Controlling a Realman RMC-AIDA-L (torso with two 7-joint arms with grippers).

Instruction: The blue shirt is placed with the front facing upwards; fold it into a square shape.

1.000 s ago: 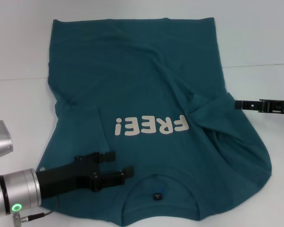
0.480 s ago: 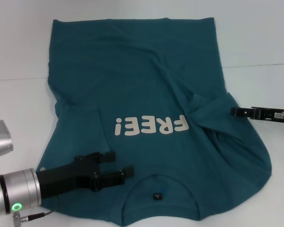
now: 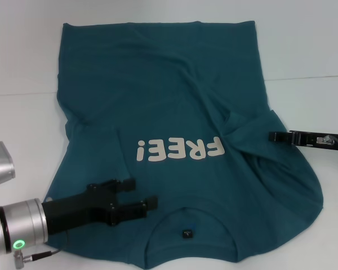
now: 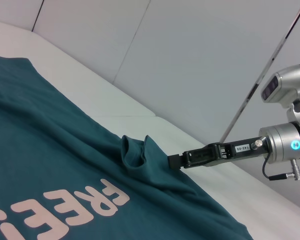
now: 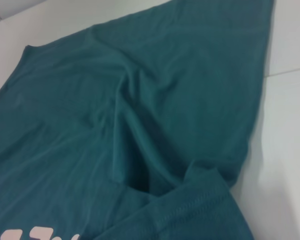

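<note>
A large blue shirt (image 3: 174,140) lies flat on a white worktop (image 3: 22,62), front up, with cream lettering (image 3: 180,149) across the chest. Its collar and a small dark neck label (image 3: 187,233) sit at the edge nearest the robot, and the hem lies at the far edge.

The left gripper (image 3: 141,196) hovers low over the shirt's shoulder area on the robot's left, just beside the collar. Its two black fingers are spread apart and grasp nothing.

The right gripper (image 3: 274,135) reaches in from the robot's right at chest height. Its tip meets the rumpled right sleeve (image 3: 250,132), which is folded inward over the body. In the left wrist view the tip (image 4: 176,160) touches the bunched sleeve fold (image 4: 137,152). Whether it is clenched on the cloth or released cannot be told.

The step in hand appears to be tucking the right sleeve inward to straighten that side. To do it well, the right gripper should probably take only the sleeve layer, carry it low and flat toward the lettering, and lay it down without dragging the body cloth. Creases already run diagonally from the sleeve toward the far hem, so a firm pull could deepen them. The left gripper could pin the shoulder to hold the shirt in place.
</note>
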